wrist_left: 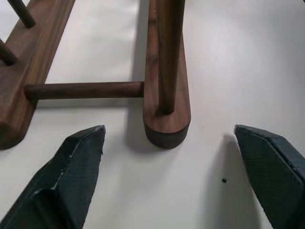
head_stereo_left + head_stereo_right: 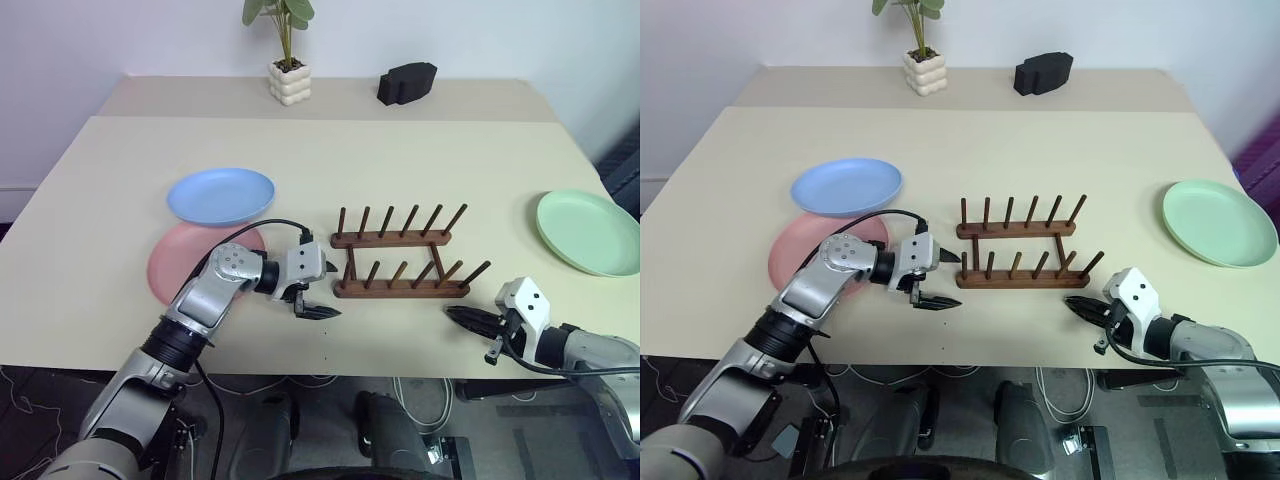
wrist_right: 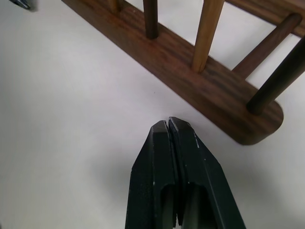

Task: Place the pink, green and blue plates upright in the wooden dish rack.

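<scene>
- Both grippers sit nearest, at the front edge of the table [image 2: 120, 150]. The left gripper [image 2: 312, 296] has its jaws spread wide with nothing between them, right at the 9 o'clock end of the rack. The right gripper [image 2: 468, 318] is pinched tight on nothing, just off the 3 o'clock end.
- Big and flat, the table holds everything. It looks smooth, so I think a plate could slide on it when pushed.
- Next biggest are the three plates. The green plate [image 2: 588, 230] lies flat at 3 o'clock from the rack, well apart from it. The blue plate [image 2: 221, 194] lies flat at 10 o'clock from the rack, and the pink plate [image 2: 175, 262] lies flat at 9 o'clock, partly hidden by the left arm. Blue and pink are close, maybe overlapping.
- The plates look light, stiff and a bit slippery. I think the best place to hold one is the raised rim, with one finger under and one on top.
- The rack [image 2: 398, 253] stands in the middle with no plate in it. It looks light too, so a bump could shove it.
- Its pegs [image 2: 387, 220] are thin and might be easy to knock.
</scene>
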Tool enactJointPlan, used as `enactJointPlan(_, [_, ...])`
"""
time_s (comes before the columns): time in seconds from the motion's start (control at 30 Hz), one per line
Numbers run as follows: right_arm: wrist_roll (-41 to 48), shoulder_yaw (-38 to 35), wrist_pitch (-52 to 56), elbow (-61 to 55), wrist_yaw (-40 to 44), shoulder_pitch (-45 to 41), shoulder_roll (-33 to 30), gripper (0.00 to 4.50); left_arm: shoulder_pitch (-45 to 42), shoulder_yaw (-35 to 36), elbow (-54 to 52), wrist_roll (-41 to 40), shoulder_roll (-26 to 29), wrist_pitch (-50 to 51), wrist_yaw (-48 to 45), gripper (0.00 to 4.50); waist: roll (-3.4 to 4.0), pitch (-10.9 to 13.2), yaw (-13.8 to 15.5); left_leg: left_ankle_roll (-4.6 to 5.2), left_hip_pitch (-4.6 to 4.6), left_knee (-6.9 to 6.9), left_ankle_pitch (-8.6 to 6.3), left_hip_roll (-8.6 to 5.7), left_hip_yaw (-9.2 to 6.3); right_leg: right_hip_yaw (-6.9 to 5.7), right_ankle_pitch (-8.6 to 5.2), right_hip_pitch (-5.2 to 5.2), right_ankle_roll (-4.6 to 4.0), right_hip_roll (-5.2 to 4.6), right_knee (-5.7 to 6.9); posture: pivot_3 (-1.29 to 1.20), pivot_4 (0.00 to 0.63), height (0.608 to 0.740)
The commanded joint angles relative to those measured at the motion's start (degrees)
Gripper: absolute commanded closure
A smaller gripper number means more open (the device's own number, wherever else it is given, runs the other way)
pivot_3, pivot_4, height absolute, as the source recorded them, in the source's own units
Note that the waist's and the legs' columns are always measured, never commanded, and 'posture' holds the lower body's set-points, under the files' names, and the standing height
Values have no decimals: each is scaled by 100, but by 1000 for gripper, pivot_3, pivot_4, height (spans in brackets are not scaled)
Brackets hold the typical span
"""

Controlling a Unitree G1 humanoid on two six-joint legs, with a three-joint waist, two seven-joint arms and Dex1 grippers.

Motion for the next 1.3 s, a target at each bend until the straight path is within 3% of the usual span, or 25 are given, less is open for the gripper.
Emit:
enactJointPlan(0.03, [157,-189,100,-284,17,12,-109,4500,-1,126,-340,-29,150,92,15,343,0,0,3,0,0,0,0,0,0,0,0,0,0,0,0,0,150,736])
enactJointPlan(0.07, [181,-195,132,-304,31,12,-119,4500,33,142,-446,-66,201,177,1,343,0,0,5,0,0,0,0,1,0,0,0,0,0,0,0,0,150,736])
enactJointPlan(0.17, [251,-189,216,-349,67,-4,-132,4500,182,250,-807,-201,322,392,23,1172,0,0,4,0,-1,0,0,1,-1,0,0,1,0,0,-2,0,150,736])
enactJointPlan(0.37, [253,-97,301,-319,103,-149,-152,4500,354,123,-1442,-328,313,652,43,4254,0,0,6,0,0,2,0,3,-2,0,0,2,0,0,-1,0,150,736])
enactJointPlan(0.4, [244,-81,315,-312,103,-181,-154,4500,377,40,-1520,-296,305,666,43,4426,0,0,6,0,0,2,0,3,-2,1,0,2,0,0,-1,0,150,736])
enactJointPlan(0.77, [-110,47,201,-129,-20,-326,-187,4500,326,-406,-1370,-32,-155,1037,539,4426,0,0,6,0,0,2,0,0,1,0,-1,2,1,0,0,0,150,736])
enactJointPlan(1.0, [-411,192,72,13,-138,-439,-195,4500,190,-532,-666,392,-388,646,963,4426,1,-1,8,0,2,3,0,-2,4,0,-1,5,1,0,-1,0,150,736])
enactJointPlan(1.3, [-1004,671,-421,825,-599,-1389,58,4500,97,-372,-340,486,-504,369,1373,4426,0,-3,0,0,14,3,0,-3,3,2,0,13,1,0,0,0,150,736])
